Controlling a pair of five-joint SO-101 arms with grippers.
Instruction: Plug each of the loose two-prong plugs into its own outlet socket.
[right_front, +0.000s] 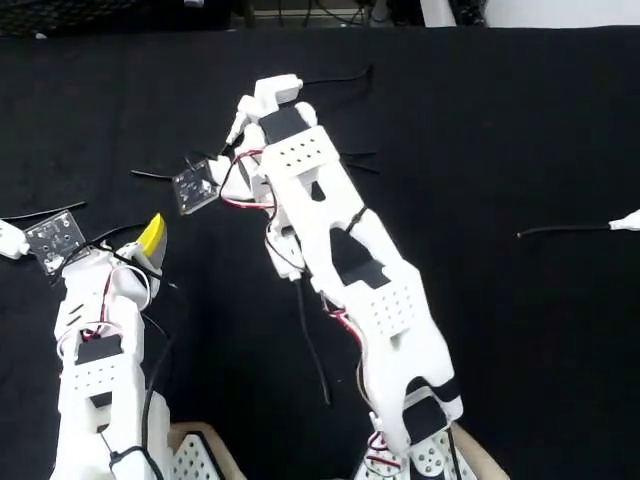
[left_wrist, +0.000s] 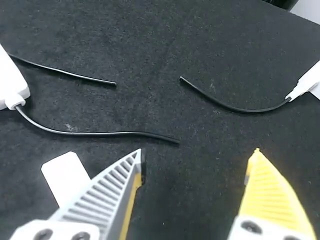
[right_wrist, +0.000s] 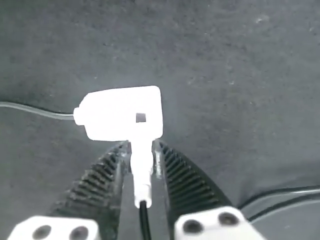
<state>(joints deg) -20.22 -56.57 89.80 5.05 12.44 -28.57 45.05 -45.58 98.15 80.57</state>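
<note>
The left arm sits folded low at the near left corner of the black cloth-covered bench (right_front: 500, 120), forearm running away from its base. Its left hand (left_wrist: 196, 151) is tipped over the cloth with the grey ribbed finger and the yellow finger spread wide, released and holding nothing. Loose thin black cords (left_wrist: 100, 132) lie on the cloth just past the fingertips. The right arm stretches long from the near centre on a diagonal toward the far left, wrist bent downward. The right hand (right_wrist: 141, 146) is clenched on a narrow white two-prong plug (right_wrist: 141, 172), with dark ribbed fingers pressing both its sides and its black cord trailing back between them. The plug's nose meets the edge of a rounded white outlet socket (right_wrist: 122, 112) lying flat on the cloth; how deep it sits cannot be told. Well apart, at the bench's right edge, lies a second small white plug (right_front: 626, 221) on its own cord
</note>
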